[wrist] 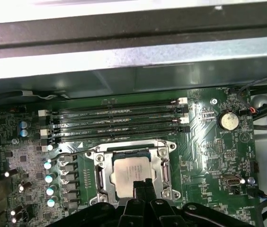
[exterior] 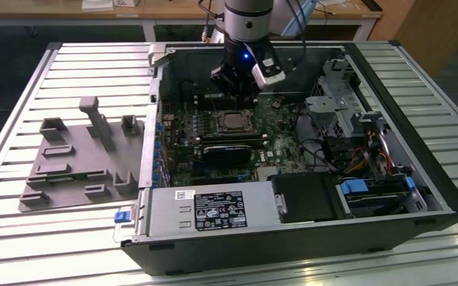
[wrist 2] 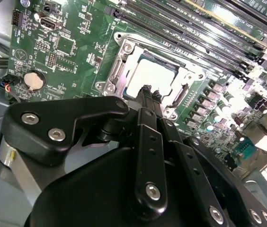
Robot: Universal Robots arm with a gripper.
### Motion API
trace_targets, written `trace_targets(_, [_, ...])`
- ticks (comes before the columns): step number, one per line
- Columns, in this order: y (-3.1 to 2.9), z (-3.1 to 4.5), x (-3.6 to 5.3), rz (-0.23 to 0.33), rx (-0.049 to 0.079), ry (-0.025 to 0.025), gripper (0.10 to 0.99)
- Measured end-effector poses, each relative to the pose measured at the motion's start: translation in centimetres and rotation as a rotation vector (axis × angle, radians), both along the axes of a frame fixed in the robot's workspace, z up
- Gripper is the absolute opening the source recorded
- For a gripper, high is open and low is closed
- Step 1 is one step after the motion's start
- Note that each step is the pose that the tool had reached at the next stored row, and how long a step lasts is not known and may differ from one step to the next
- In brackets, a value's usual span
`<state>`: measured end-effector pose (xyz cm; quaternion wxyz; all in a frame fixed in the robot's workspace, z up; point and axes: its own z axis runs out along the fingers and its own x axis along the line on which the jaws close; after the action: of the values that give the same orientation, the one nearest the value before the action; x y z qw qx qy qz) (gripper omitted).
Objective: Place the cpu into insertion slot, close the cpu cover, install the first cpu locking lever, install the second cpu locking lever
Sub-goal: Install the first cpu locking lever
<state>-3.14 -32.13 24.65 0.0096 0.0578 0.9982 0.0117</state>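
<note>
From where I stand, the gripper (wrist: 142, 183) has its black fingers pinched together on nothing (whether the tips touch the chip I cannot tell), over one edge of the cpu (wrist: 129, 168), which lies flat in the window of the cpu cover (wrist: 104, 166) on the green circuit board (wrist: 204, 156).

- One gripper (wrist: 143, 185) is counted, carried on one robot arm (exterior: 245, 24).
- One cpu (wrist: 130, 169) and one cpu cover (wrist: 102, 166) are counted.
- Four long memory slots (wrist: 114, 112) are counted in the first wrist view.
- One coin cell (wrist: 228, 120) is seen on one green circuit board (wrist: 204, 156).
- In the exterior view, one open computer case (exterior: 293, 253), one grey moulded tray (exterior: 78, 158), one black card (exterior: 229, 152) and one labelled power supply (exterior: 213, 211) are counted.
</note>
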Motion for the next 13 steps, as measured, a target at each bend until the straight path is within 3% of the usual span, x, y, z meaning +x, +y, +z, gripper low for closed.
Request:
trace_targets(9, [0.0, 0.07, -0.25, 0.0, 0.0, 0.0, 0.102])
trace_targets(13, [0.0, 0.07, -0.9, 0.0, 0.0, -0.0019, 0.102])
